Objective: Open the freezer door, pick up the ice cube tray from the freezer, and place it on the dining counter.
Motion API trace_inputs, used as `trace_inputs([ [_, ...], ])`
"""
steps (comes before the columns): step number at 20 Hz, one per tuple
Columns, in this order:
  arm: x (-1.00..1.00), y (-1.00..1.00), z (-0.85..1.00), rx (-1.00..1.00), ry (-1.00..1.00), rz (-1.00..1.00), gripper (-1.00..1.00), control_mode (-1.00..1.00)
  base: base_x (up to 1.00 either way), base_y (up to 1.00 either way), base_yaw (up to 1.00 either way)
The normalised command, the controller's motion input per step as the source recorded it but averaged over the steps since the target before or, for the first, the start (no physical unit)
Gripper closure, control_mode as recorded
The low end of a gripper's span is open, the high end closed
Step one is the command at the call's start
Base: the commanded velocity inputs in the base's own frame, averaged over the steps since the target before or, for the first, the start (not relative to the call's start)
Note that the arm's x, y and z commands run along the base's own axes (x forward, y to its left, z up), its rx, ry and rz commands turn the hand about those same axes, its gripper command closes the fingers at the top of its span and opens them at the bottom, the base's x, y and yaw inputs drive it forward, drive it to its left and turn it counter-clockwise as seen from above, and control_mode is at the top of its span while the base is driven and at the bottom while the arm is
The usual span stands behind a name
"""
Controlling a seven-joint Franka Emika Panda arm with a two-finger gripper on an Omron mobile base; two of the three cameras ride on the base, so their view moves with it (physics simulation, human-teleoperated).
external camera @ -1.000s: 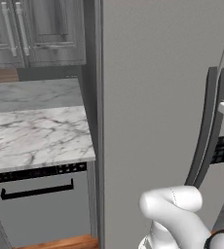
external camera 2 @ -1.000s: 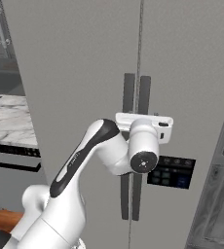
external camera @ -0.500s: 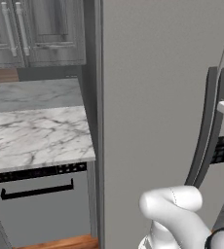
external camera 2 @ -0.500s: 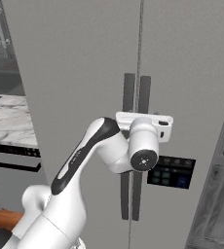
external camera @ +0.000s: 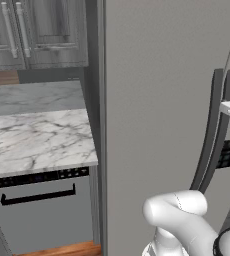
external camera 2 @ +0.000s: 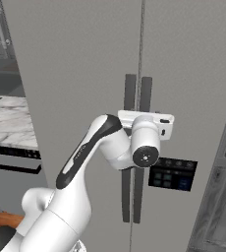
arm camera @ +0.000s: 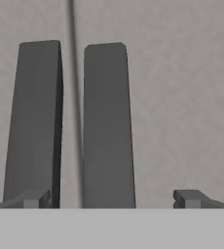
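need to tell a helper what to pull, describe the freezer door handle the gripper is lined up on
Start at the tall grey fridge front right of the marble worktop. Down its centre seam run two dark vertical bar handles. In the hand view, the open gripper straddles the right-hand handle, the one nearer the dark control panel.

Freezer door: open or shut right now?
Shut. The freezer door sits flush with the neighbouring door, with only a thin seam between the two dark handles. The open gripper faces them, gripping nothing.
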Motion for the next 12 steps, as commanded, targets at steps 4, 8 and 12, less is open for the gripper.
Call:
trace_inputs([
  [4, 0.26, 0.00, -0.03, 0.00, 0.00, 0.00, -1.00, -1.00, 0.00, 0.00, 0.00],
  [8, 0.24, 0.00, -0.03, 0.00, 0.00, 0.00, -1.00, -1.00, 0.00, 0.00, 0.00],
  [12, 0.21, 0.00, -0.02, 0.00, 0.00, 0.00, -1.00, -1.00, 0.00, 0.00, 0.00],
])
